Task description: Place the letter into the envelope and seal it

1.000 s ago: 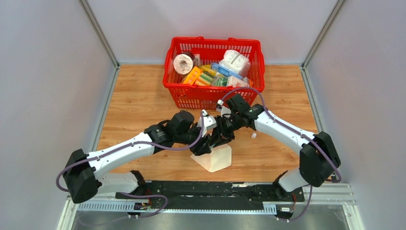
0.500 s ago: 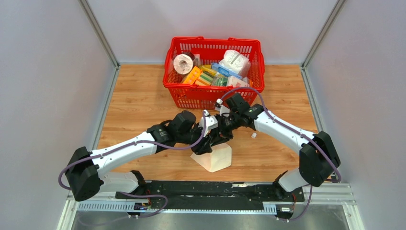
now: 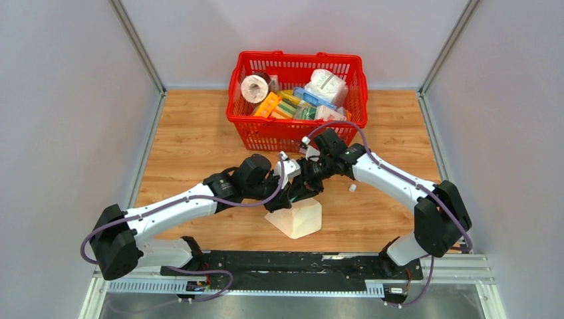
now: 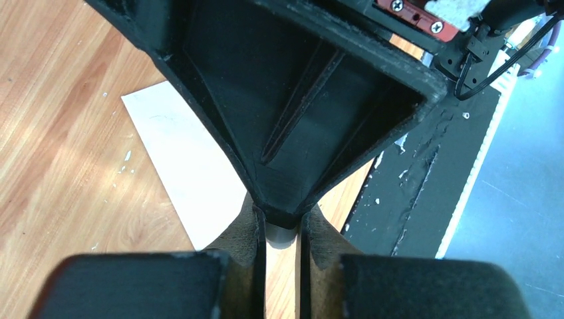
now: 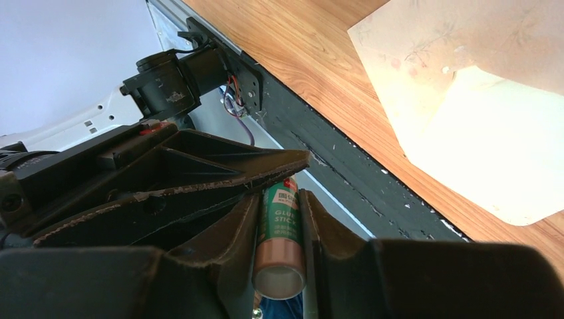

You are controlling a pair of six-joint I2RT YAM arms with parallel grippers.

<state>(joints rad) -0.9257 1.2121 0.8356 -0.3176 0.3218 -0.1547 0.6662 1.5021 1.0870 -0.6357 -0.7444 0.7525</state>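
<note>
The tan envelope [image 3: 297,218] lies flat on the wood near the table's front edge; in the right wrist view it [image 5: 465,86] shows a faint flower print and a paler lower part. The letter is hidden; no separate sheet shows. Just above the envelope's far corner my two grippers meet tip to tip. My right gripper [image 5: 280,199] is shut on a green glue stick [image 5: 279,229], copper-coloured base toward the camera. My left gripper [image 4: 284,222] has its jaws drawn narrow around the stick's grey far end [image 4: 288,234], under the right gripper's black fingers [image 4: 299,119].
A red basket [image 3: 292,137] full of groceries stands at the back, just behind the grippers. A small white piece [image 3: 352,188] lies on the wood in front of the right arm. The black base rail [image 3: 292,262] runs along the near edge.
The left gripper's jaws have closed from wide to narrow around the glue stick's end. Both arms have barely shifted; the envelope has not moved.
</note>
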